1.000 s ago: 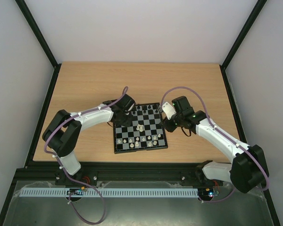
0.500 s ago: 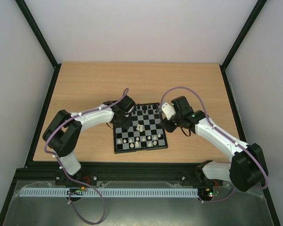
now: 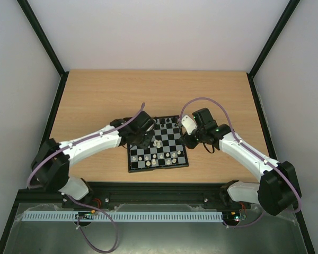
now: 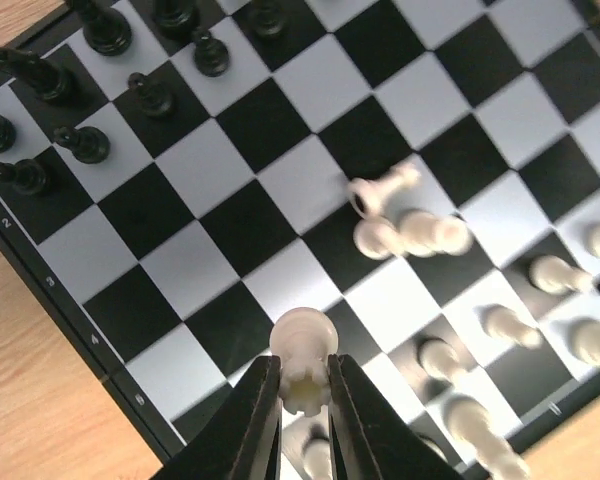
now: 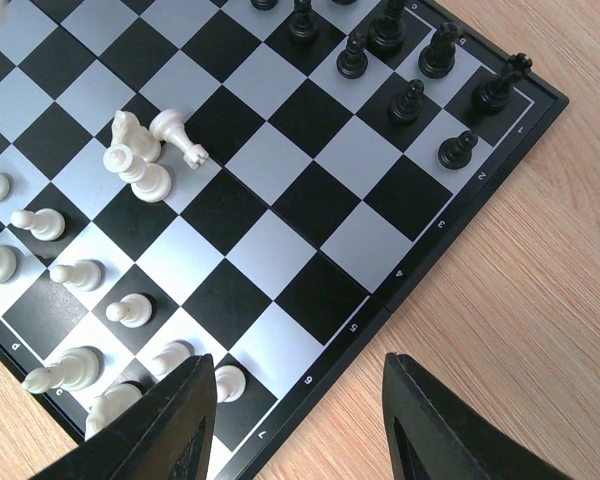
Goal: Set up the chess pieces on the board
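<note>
1. The board lies flat by the middle of the desk's near edge. Its chess pieces stand black along the far rows and cream along the near rows, with one toppled mid-board.
2. The left gripper pinches a cream piece over the board's left edge. The right gripper hangs spread and empty over the right edge.
3. The desk is light wood, with a black frame and pale walls around it.

Robot lab cell; white enclosure walls; black frame posts; wooden table; bench-mounted robot arms.
</note>
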You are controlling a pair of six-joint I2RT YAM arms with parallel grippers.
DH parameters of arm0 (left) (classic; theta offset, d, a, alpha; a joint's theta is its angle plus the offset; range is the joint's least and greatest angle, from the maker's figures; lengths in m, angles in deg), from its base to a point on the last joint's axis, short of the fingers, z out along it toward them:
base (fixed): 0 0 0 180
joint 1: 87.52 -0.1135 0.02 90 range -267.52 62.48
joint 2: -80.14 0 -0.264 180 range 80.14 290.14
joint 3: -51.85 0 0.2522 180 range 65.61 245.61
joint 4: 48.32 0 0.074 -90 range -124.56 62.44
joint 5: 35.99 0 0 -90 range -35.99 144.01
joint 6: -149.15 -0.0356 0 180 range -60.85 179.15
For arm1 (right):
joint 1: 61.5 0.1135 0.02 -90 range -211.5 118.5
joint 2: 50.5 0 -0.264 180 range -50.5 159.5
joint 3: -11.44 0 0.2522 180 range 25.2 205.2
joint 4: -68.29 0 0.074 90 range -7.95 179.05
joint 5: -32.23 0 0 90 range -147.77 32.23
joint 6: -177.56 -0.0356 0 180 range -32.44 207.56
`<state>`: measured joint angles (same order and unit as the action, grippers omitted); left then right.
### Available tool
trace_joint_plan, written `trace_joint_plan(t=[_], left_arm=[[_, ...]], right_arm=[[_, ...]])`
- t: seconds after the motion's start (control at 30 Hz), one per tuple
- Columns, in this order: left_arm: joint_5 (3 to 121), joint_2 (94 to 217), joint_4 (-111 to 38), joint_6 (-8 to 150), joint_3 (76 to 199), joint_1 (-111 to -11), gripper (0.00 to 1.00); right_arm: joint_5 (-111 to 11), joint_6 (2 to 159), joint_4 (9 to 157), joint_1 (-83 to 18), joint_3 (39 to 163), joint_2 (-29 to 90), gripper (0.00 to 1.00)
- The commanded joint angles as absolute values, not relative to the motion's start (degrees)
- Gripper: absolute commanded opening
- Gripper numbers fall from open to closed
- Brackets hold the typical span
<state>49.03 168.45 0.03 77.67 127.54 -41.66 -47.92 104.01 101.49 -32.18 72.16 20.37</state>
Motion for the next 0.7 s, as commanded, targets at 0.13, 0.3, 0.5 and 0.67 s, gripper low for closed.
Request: trace_joint_plan(t=[0.13, 0.3, 0.5, 0.67], left_arm=[[49.35, 161.17, 10.00, 82.02, 123.36, -37.33, 0.16], [51.50, 157.59, 12.47, 85.58, 120.02, -34.32, 0.16], [52.89, 155.50, 11.89, 87.48, 115.97, -33.12, 0.15], [54.69, 156.41, 10.71, 88.01, 113.38, -33.12, 0.15]], right_arm=[[-47.22, 104.66, 104.28, -32.32, 71.89, 20.96, 0.47], [-47.29, 104.61, 104.20, -32.32, 71.93, 20.94, 0.47], [-47.22, 104.61, 104.31, -32.32, 71.92, 21.22, 0.47], [-47.15, 104.69, 104.32, -32.32, 71.79, 21.31, 0.47]])
